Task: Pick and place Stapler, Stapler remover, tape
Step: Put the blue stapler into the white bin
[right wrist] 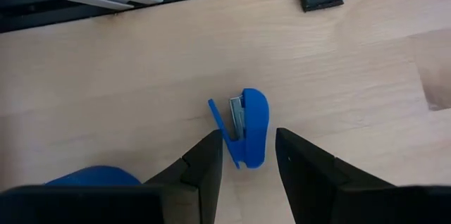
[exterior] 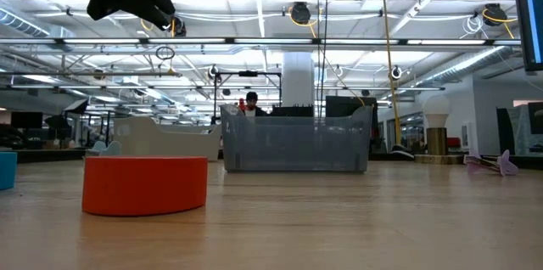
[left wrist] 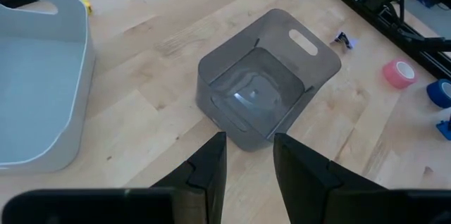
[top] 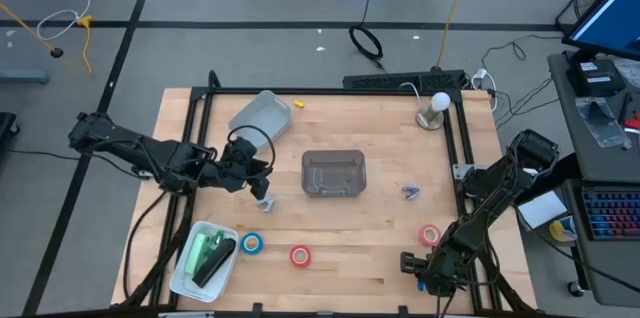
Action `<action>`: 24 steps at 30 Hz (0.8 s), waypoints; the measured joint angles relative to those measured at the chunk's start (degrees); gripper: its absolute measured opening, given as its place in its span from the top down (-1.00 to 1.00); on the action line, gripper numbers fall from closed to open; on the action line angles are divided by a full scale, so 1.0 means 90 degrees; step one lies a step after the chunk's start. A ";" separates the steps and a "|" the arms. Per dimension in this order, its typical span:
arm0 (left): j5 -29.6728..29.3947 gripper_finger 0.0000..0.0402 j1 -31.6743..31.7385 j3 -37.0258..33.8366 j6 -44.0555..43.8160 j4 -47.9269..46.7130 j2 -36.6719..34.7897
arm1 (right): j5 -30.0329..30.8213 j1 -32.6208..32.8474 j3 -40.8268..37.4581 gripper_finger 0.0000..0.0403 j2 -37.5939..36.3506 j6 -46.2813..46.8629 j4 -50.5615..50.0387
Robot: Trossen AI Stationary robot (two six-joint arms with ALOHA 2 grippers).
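The right gripper (right wrist: 248, 138) hangs low at the bottom right of the high view. Its two fingers are spread apart and are not pinching anything. The blue stapler (right wrist: 252, 115) lies flat on the table (right wrist: 106, 76), right in the gap between them in the right wrist view. I think the next move is to grab it, and that could go wrong. The stapler is part way open, with a thin arm sticking out on one side. If the fingers close on that arm, it could fold shut, and the stapler might slip or spin away. If the fingers come down a little off to one side, one tip could land on top and push the stapler along the wood. A blue tape (right wrist: 91, 175) sits near it and could get bumped and roll. The left gripper (left wrist: 249, 139) is near the middle of the high view, fingers apart and empty, close to the grey bin (left wrist: 310, 62). If both arms go to that bin at once, they could hit each other or knock it. The remover (top: 411, 192) sits right of the bin, well apart from both grippers.
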 joint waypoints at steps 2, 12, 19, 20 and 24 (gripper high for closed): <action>-0.0002 0.40 0.0000 0.0000 0.0000 -0.0002 0.0002 | -0.0008 0.0000 -0.0003 0.37 0.0000 0.0008 0.0003; -0.0007 0.40 0.0000 0.0000 0.0000 -0.0002 0.0000 | -0.0090 -0.0002 -0.0168 0.37 0.0000 0.0137 0.0134; -0.0035 0.40 0.0000 0.0000 0.0000 -0.0002 -0.0001 | -0.0182 -0.0002 -0.0233 0.37 0.0246 0.0132 0.0508; -0.0049 0.40 0.0001 0.0000 0.0000 -0.0002 -0.0001 | -0.0185 -0.0002 -0.0233 0.37 0.0321 0.0132 0.0587; -0.0051 0.40 0.0000 0.0000 0.0000 -0.0010 0.0001 | -0.0198 -0.0012 -0.0223 0.37 0.0472 0.0153 0.0628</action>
